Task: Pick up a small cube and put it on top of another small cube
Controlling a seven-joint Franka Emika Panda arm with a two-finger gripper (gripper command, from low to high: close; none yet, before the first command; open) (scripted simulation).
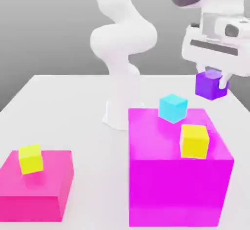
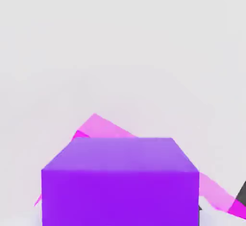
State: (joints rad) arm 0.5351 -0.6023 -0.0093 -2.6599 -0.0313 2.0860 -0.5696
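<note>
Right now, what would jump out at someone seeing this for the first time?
Probably the big bright magenta block toward the exterior view's right, with a cyan cube and a yellow cube on top. Next, the small purple cube held up in the white robot's claw, above the table.

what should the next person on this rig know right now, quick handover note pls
Gripper: shut on the small purple cube, held up in the air.
Possible targets: small cyan cube and small yellow cube, both on the big magenta block; another small yellow cube on the low pink block.
Done: purple cube picked up.
Left: set it on top of another small cube, then release. Which one isn't specified.
</note>
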